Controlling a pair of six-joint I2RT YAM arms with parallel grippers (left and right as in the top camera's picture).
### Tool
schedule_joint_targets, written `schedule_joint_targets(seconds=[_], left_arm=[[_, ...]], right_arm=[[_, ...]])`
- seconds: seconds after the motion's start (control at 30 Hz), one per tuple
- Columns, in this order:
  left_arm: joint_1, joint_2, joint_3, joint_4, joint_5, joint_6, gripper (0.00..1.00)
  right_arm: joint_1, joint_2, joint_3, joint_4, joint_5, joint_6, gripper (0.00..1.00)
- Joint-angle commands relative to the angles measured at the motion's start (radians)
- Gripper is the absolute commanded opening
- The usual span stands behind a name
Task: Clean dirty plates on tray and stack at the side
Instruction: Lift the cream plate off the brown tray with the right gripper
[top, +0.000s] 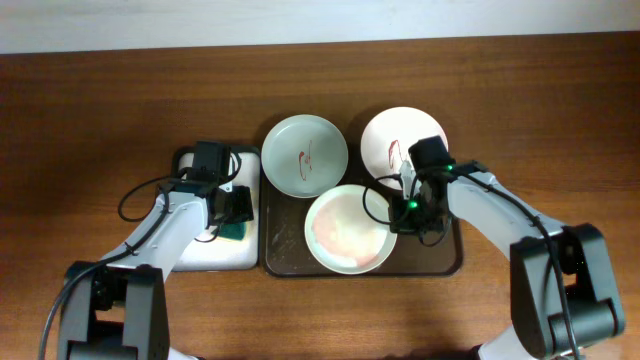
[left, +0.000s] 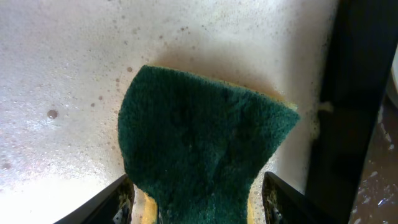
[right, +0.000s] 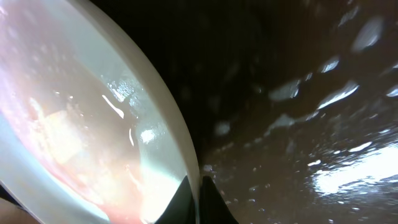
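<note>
The dark brown tray (top: 440, 262) holds three plates. A mint-green plate (top: 305, 155) with a red scribble lies at its back left, and a white plate (top: 395, 135) with a red scribble at its back right. A third pale plate (top: 345, 228) with a pinkish smear is at the front. My right gripper (top: 405, 208) is shut on this plate's right rim. In the right wrist view the fingertips (right: 199, 186) pinch the rim of the plate (right: 93, 124) above the wet tray (right: 298, 124). My left gripper (top: 228, 205) is left of the tray, open around a green sponge (left: 199, 143).
A smaller dark-rimmed tray (top: 205, 255) with a white soapy inside (left: 62, 62) lies under my left gripper, touching the brown tray's left side. Its dark rim (left: 354, 93) shows in the left wrist view. Bare wooden table (top: 100, 100) surrounds both trays.
</note>
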Motion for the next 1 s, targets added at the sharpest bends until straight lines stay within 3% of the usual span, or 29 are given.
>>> schedule_joint_targets(seconds=[0.0,0.2,0.43,0.63,0.77,0.83,0.9,0.97], left_arm=[[0.005,0.012,-0.006,0.008,-0.007,0.009,0.64],[0.005,0.013,-0.006,0.056,-0.007,0.009,0.63],[0.005,0.051,-0.006,0.065,-0.003,0.009,0.61],[0.005,0.092,-0.006,0.07,-0.003,0.009,0.5],[0.005,0.092,-0.006,0.094,-0.004,0.01,0.27],[0.005,0.092,-0.006,0.102,-0.004,0.01,0.09],[0.005,0.091,-0.006,0.109,-0.004,0.009,0.01],[0.005,0.087,-0.002,0.109,-0.007,0.01,0.0]], right_arm=[[0.006,-0.108,0.072,-0.038,0.095,-0.019,0.04],[0.054,-0.259,0.085,-0.056,0.424,-0.019,0.04],[0.266,-0.293,0.085,-0.056,0.837,-0.014,0.04],[0.454,-0.293,0.086,-0.05,1.12,-0.015,0.04],[0.555,-0.293,0.086,-0.05,1.228,-0.014,0.04],[0.573,-0.293,0.086,-0.05,1.229,-0.014,0.04],[0.576,-0.293,0.086,-0.05,1.229,-0.015,0.04],[0.576,-0.293,0.088,-0.05,1.245,-0.015,0.04]])
